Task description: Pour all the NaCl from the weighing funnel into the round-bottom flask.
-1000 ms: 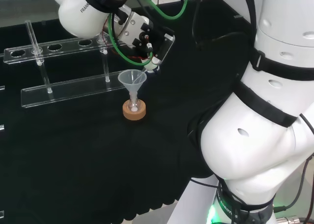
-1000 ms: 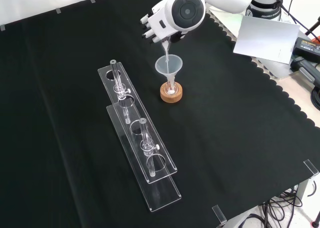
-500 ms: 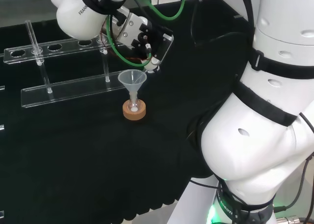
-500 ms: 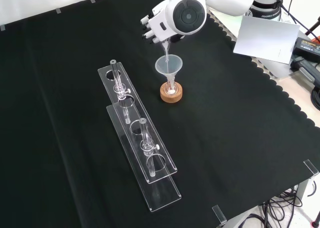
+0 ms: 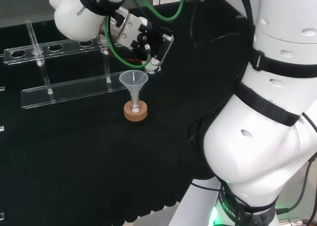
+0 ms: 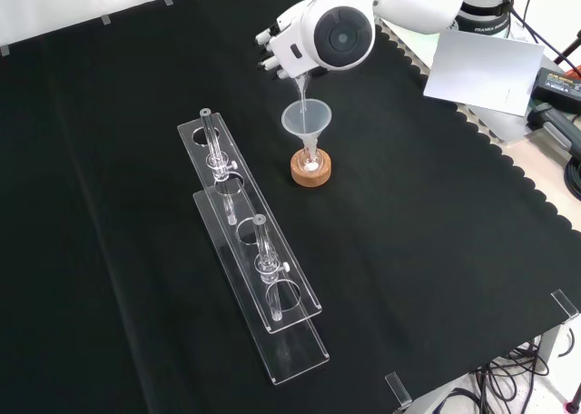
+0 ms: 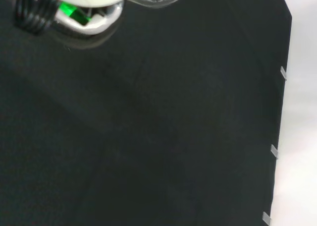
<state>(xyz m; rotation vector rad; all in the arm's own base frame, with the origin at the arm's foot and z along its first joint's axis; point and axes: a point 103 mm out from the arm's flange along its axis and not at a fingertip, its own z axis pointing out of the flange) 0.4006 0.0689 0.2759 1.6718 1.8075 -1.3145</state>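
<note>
Robot hand (image 5: pixel 141 35), black and white, hangs just above and behind a clear plastic funnel (image 5: pixel 133 80), its fingers curled round a slim clear weighing funnel (image 6: pixel 300 91) tipped steeply, spout down into the funnel's wide mouth. That funnel sits in the neck of a small round-bottom flask (image 6: pixel 310 164), which rests on a cork ring (image 5: pixel 135 113); a little white powder seems to show in the flask. The weighing funnel looks light, stiff, smooth and breakable, so it is best held by its wider upper body, as it appears to be. Left of the cork ring in the front view, well apart, stands one clear two-tier rack with no tubes. Nothing blocks the pour, though a nudge could topple the funnel.
</note>
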